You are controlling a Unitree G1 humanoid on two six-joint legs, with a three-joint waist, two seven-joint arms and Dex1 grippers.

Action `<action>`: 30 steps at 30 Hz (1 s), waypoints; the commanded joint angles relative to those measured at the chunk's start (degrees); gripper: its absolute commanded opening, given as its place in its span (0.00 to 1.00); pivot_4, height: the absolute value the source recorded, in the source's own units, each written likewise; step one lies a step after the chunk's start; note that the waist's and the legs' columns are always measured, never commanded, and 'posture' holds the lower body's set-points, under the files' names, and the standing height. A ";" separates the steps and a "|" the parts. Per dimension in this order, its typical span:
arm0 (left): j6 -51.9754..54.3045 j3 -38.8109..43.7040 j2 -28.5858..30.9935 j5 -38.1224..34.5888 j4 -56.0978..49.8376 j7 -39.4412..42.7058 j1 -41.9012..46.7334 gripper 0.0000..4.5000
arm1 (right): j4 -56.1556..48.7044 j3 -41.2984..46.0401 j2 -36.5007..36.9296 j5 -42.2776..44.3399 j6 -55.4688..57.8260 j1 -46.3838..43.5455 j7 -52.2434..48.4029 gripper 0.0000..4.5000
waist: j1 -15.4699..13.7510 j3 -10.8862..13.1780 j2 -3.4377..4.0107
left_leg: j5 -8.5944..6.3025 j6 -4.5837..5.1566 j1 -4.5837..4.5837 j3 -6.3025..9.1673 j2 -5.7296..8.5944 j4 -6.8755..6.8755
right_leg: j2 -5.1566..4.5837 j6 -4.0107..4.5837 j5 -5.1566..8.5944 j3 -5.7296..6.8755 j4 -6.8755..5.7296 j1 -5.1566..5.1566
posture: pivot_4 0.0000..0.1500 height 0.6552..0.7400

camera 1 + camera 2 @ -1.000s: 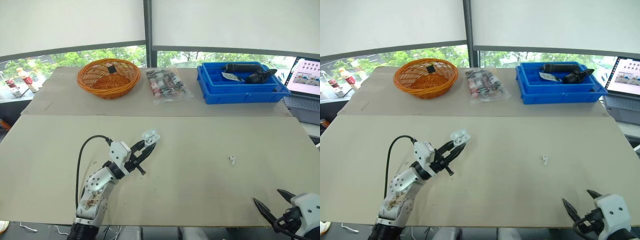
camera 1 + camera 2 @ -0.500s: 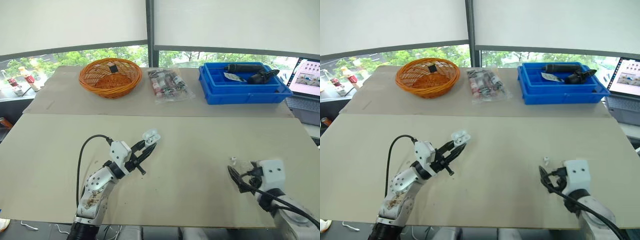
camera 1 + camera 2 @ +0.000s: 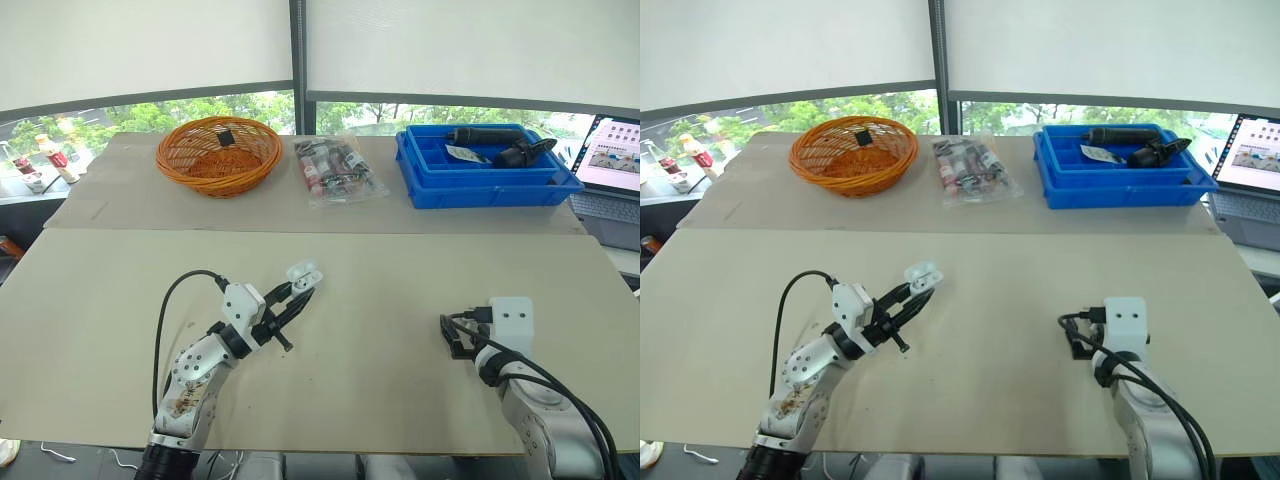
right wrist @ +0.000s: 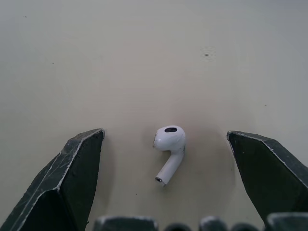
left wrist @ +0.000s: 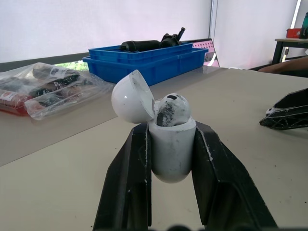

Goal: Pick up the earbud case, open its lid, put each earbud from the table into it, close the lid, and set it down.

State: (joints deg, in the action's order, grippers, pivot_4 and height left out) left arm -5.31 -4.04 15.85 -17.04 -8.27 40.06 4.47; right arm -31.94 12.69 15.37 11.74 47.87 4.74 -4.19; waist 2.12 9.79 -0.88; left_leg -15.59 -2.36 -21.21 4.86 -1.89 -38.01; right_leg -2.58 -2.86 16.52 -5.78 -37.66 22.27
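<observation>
My left gripper [image 3: 296, 294] is shut on the white earbud case [image 3: 302, 273], held above the table left of centre. In the left wrist view the case [image 5: 171, 144] stands upright between the fingers [image 5: 130, 178], its lid [image 5: 131, 97] tipped open and one earbud [image 5: 172, 107] seated inside. A second white earbud [image 4: 170, 144] lies on the beige table [image 3: 380, 290]. My right gripper [image 3: 455, 335] is open low over it, one finger on each side, apart from it. The right gripper's black fingers [image 5: 288, 113] also appear in the left wrist view.
Along the back stand an orange wicker basket [image 3: 218, 155], a clear bag of small items [image 3: 337, 170], and a blue bin [image 3: 480, 165] holding a black tool. A laptop [image 3: 612, 160] sits at the far right edge.
My right arm came up from the near right corner and moved left and forward to the loose earbud, now straddling it. The left gripper and the case have stayed put.
</observation>
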 commanded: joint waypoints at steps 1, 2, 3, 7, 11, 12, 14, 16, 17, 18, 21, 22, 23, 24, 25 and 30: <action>-1.60 -0.39 -0.05 0.18 -1.26 0.20 0.26 0.14 | -0.37 0.91 -1.17 0.35 3.19 0.39 1.15 0.81 | -0.01 -0.01 0.00 | 0.00 0.00 0.00 0.00 0.00 0.00 | 0.00 0.00 0.00 0.00 0.00 0.00 | 1.00 0.86; -1.61 -0.44 -0.07 0.19 -1.25 0.21 0.28 0.14 | -0.42 0.85 -1.34 0.35 3.46 0.35 1.18 0.74 | -0.03 -0.01 0.00 | 0.00 0.00 0.00 0.00 0.00 0.00 | 0.00 0.00 0.00 0.00 0.00 0.00 | 1.00 0.86; -1.60 -0.51 -0.09 0.19 -1.22 0.21 0.32 0.14 | -0.38 0.68 -1.57 0.28 3.60 0.29 1.29 0.66 | -0.07 -0.01 -0.01 | 0.00 0.00 0.00 0.00 0.00 0.00 | 0.00 0.00 0.00 0.00 0.00 0.00 | 1.00 0.86; -1.55 -0.68 -0.10 0.16 -1.16 0.14 0.48 0.14 | 0.33 0.94 -2.74 0.47 4.13 -0.41 2.15 0.35 | 0.10 -0.03 -0.04 | 0.00 0.00 0.01 0.01 -0.01 0.00 | 0.01 0.00 0.00 0.01 0.00 -0.01 | 1.00 0.86; -1.39 -0.74 0.04 0.19 -1.43 0.07 0.24 0.14 | 0.54 1.04 -2.34 0.58 4.66 -0.71 1.80 0.07 | 0.23 -0.04 -0.05 | 0.00 0.00 0.01 0.01 -0.01 0.00 | 0.01 0.00 0.00 0.01 0.00 0.00 | 1.00 0.86; -1.35 -0.75 0.06 0.22 -1.51 0.02 0.18 0.14 | 0.46 1.01 -2.14 0.66 4.69 -0.66 1.53 0.07 | 0.23 -0.04 -0.05 | 0.00 0.00 0.01 0.01 -0.01 0.00 | 0.01 0.00 0.00 0.01 0.00 0.00 | 1.00 0.86; -1.24 -0.79 0.08 0.27 -1.72 -0.10 0.06 0.14 | 0.23 0.80 -1.10 0.94 4.64 -0.53 0.31 0.07 | 0.22 -0.04 -0.05 | 0.00 0.00 0.01 0.01 -0.01 0.00 | 0.01 0.00 0.00 0.01 0.00 0.00 | 1.00 0.86; -1.08 -0.80 0.10 0.29 -1.96 -0.24 -0.02 0.14 | -0.13 -0.01 1.45 1.86 4.21 -0.56 -2.92 0.07 | 0.19 -0.04 -0.05 | 0.00 0.00 0.01 0.01 0.00 0.00 | 0.01 0.00 0.00 0.01 0.01 -0.01 | 1.00 0.86; -0.97 -0.79 0.14 0.25 -2.09 -0.28 -0.08 0.14 | -0.10 -1.07 3.91 2.42 3.20 -0.76 -6.00 0.07 | 0.20 -0.04 -0.05 | 0.00 0.00 0.00 0.01 0.00 0.00 | 0.01 0.00 0.00 0.01 0.01 -0.01 | 1.00 0.86; -0.91 -0.81 0.17 0.22 -2.21 -0.28 -0.20 0.14 | 0.15 -1.86 6.50 2.84 2.42 -1.18 -8.95 0.07 | 0.27 -0.04 -0.05 | 0.00 0.00 0.00 0.01 0.00 0.00 | 0.01 0.00 0.00 0.01 0.01 0.00 | 1.00 0.86; -0.49 -1.12 0.43 0.07 -3.25 -0.15 -1.10 0.14 | 2.73 -3.57 16.88 4.75 -1.83 -3.95 -21.29 0.07 | 0.47 -0.03 -0.04 | 0.00 0.01 0.00 0.00 0.00 0.00 | 0.01 0.00 0.00 0.01 0.03 -0.01 | 1.00 0.86; -0.30 -1.17 0.58 -0.01 -3.86 -0.14 -1.50 0.14 | 3.59 -3.84 19.96 5.14 -3.26 -4.75 -24.68 0.07 | 0.60 0.00 0.01 | 0.00 0.01 0.02 -0.01 0.00 0.00 | 0.01 0.00 0.00 0.00 0.02 0.00 | 1.00 0.86; -0.12 -1.21 0.73 -0.06 -4.41 -0.17 -1.89 0.14 | 4.74 -4.15 23.31 5.87 -5.11 -5.65 -29.17 0.07 | 0.60 0.03 0.04 | -0.01 0.01 0.02 -0.03 0.00 0.00 | 0.01 0.00 0.00 -0.02 0.02 0.00 | 1.00 0.86; 0.08 -1.22 0.91 -0.09 -5.04 -0.24 -2.38 0.14 | 6.07 -4.59 27.20 6.42 -7.26 -6.25 -34.25 0.07 | 0.55 0.04 0.05 | 0.00 0.01 0.01 -0.03 0.00 0.00 | 0.02 0.00 0.00 -0.01 0.03 0.00 | 1.00 0.86; 0.33 -1.21 1.07 -0.11 -5.57 -0.36 -2.83 0.14 | 7.32 -5.34 31.12 6.57 -10.25 -6.24 -39.67 0.07 | 0.46 0.05 0.06 | 0.00 0.01 0.01 -0.02 0.01 0.00 | 0.01 0.00 0.00 -0.01 0.03 -0.01 | 1.00 0.86; 1.59 -1.04 2.23 -0.39 -8.89 -1.16 -5.63 0.14 | 12.46 -7.43 46.27 4.36 -26.20 -1.87 -60.36 0.07 | -0.29 0.08 0.02 | -0.01 0.02 -0.04 0.00 0.01 0.00 | -0.02 -0.02 0.01 0.06 0.15 -0.04 | 1.00 0.86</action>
State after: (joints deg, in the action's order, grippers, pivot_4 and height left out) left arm -4.03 -5.37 17.83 -17.07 -13.88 39.35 -0.74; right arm -20.44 5.02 59.40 16.50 27.40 2.06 -57.88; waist 1.83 9.86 -0.86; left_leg -15.60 -2.33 -21.25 4.85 -1.88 -38.01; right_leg -2.60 -2.88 16.53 -5.73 -37.50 22.22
